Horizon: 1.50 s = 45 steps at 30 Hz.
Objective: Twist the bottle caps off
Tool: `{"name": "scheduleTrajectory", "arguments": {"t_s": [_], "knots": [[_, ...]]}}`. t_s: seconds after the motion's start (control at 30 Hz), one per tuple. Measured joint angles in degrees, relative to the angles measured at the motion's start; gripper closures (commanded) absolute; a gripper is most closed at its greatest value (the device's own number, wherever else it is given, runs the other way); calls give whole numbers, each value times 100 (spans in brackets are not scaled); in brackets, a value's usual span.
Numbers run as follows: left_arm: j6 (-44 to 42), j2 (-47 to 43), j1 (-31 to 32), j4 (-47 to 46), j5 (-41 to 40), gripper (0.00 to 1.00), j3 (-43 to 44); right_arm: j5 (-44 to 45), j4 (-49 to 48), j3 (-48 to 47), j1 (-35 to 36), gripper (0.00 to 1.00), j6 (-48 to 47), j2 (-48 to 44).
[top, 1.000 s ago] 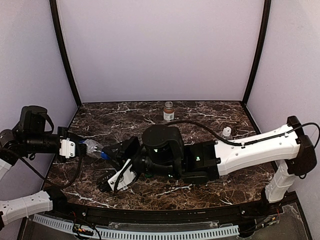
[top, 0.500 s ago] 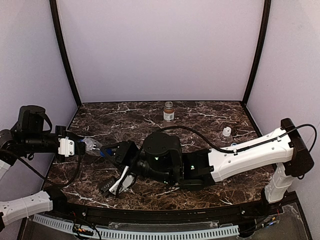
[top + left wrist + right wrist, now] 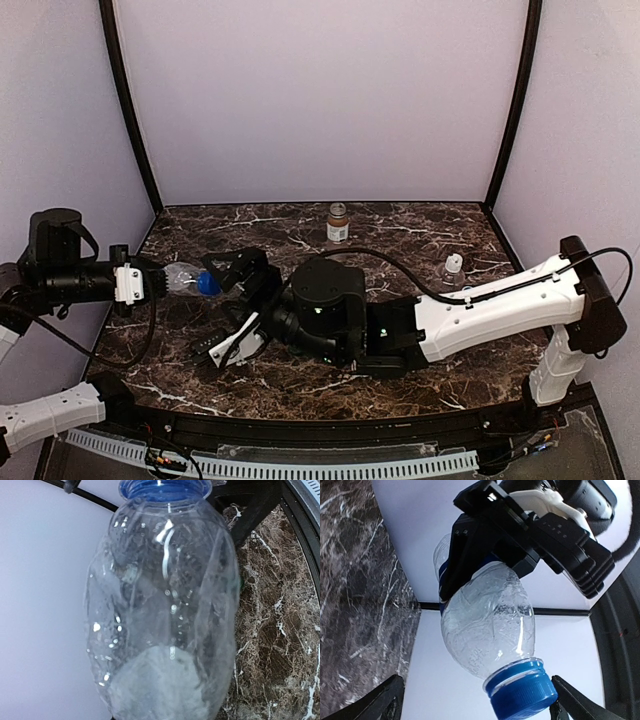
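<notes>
Over the left side of the table (image 3: 420, 235), the left gripper (image 3: 160, 281) clamps the body of a clear bottle (image 3: 181, 278) and holds it level in the air, its blue cap (image 3: 520, 692) pointing toward the right arm. The right gripper (image 3: 477, 702) stands wide, fingertips flanking the cap; I cannot tell whether either touches it.

Glossy clear plastic bottle (image 3: 490, 625), blue cap (image 3: 520, 692) seemingly plastic, marbled table (image 3: 250, 225).
</notes>
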State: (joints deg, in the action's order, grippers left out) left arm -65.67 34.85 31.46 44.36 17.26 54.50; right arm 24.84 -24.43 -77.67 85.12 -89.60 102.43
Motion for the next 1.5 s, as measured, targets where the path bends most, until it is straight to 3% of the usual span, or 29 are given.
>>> {"name": "scheduleTrajectory", "arguments": {"t_s": [0.17,0.33,0.5,0.67,0.87,1.03,1.17,1.37,1.5], "knots": [[90,-120,0,-841,-396,72,-404,-83,809,-363,-94,2,2118,-63],[-35,-190,0,-2031,-1167,71,-1021,-1187,1611,-684,-640,1,5193,-636],[-481,-203,28,-3163,-1843,71,-1475,-2614,1375,-590,-1521,5,8017,-1093],[-883,-175,57,-3884,-2271,71,-1757,-3497,1373,-726,-2107,4,10469,-732],[-1099,-155,70,-4282,-2441,71,-1799,-3943,2068,-1635,-2109,17,11724,151],[-1167,-155,85,-4354,-2461,71,-1805,-4223,2188,-1867,-2109,42,12115,369],[-1215,-155,109,-4354,-2457,70,-1829,-4426,2203,-2057,-2109,55,12308,476],[-1237,-155,136,-4354,-2459,70,-1829,-4588,2315,-2273,-2118,55,12338,612],[-1237,-140,144,-4352,-2476,70,-1829,-4607,2494,-2293,-2118,66,12308,638]]}}
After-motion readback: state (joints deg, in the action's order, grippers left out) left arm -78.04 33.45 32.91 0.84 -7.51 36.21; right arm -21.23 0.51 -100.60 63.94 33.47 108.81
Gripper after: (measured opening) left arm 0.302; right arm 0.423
